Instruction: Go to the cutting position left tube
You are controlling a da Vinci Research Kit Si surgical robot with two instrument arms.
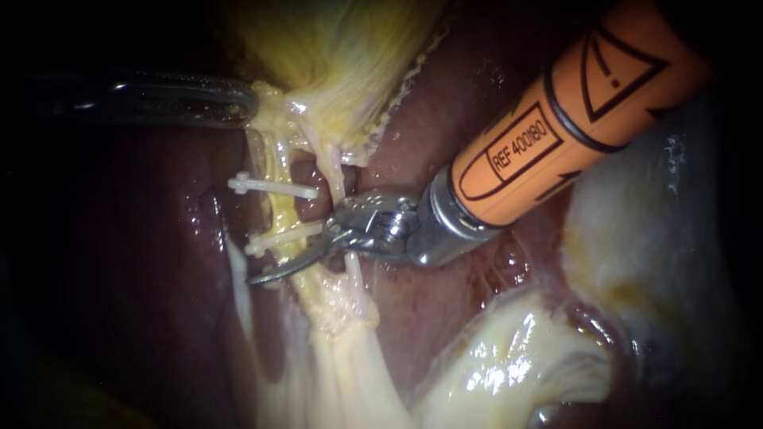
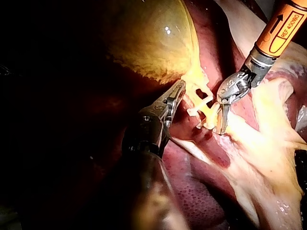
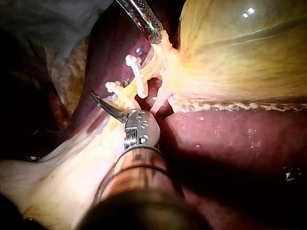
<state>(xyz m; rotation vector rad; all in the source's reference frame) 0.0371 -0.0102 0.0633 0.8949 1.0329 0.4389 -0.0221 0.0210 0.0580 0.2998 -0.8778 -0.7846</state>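
The yellow gallbladder (image 1: 342,48) narrows into two pale tubes. The left tube (image 1: 278,211) carries two white clips, an upper clip (image 1: 270,187) and a lower clip (image 1: 280,238). My right instrument (image 1: 278,266), on an orange shaft, has thin blades; one lies across the left tube just below the lower clip, and a small gap shows at their base. Its curved tip (image 3: 103,103) pokes out beside the clips. My left instrument (image 1: 246,103) is shut on the yellow tissue at the gallbladder's neck (image 2: 184,84) and holds it taut.
Dark red liver (image 1: 159,238) lies under and around the tubes. The thinner right tube (image 1: 332,171) runs close beside the right instrument's hinge. Pale fatty tissue (image 1: 509,357) spreads below and to the right.
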